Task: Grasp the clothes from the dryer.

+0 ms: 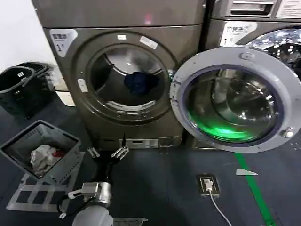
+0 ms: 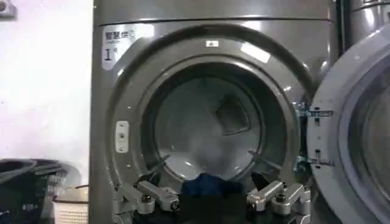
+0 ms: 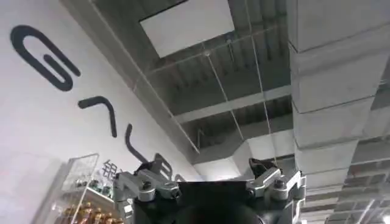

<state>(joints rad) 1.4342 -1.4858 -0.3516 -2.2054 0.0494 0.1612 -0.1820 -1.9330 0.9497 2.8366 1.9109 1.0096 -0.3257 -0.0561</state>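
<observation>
So far little is done — the dryer door stands open, and the clothes lie inside its drum. Left tool, fingers apart, hangs low before the dryer — reach and grasp remain. Right tool, apart, points ceilingward.

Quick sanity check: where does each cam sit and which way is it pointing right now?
Head: high on the robot, looking forward and down at the dryer with its open door; left end effector low in front.
Left wrist: facing the drum mouth; open fingers frame the clothes.
Right wrist: pointing up at the ceiling; right end effector open.
Head and left wrist share dryer and clothes.
</observation>
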